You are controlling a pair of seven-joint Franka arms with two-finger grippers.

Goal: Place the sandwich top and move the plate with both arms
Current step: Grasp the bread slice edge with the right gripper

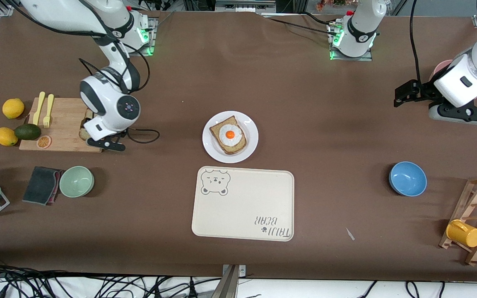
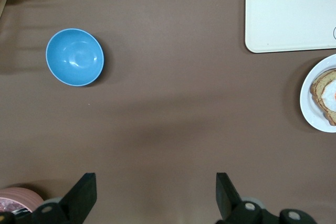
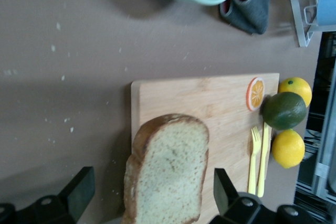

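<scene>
Cream tray (image 1: 242,205) bare; plate (image 1: 211,145) just beside it, egg slice uncovered. Sandwich top (image 3: 168,174) on cutting board (image 3: 220,98), under wide-open, empty right gripper (image 3: 149,192). Left gripper (image 2: 155,195) open, empty, waiting well apart. Nothing done yet.

Speckled light-brown sandwich top (image 3: 168,174) (darker crust), plain white plate (image 1: 251,140).

A robotics lab is indicated: two bolted arms (image 1: 110,62) on a brown table (image 1: 313,124), loose cables (image 1: 56,285), apparently toy food (image 1: 13,108).
</scene>
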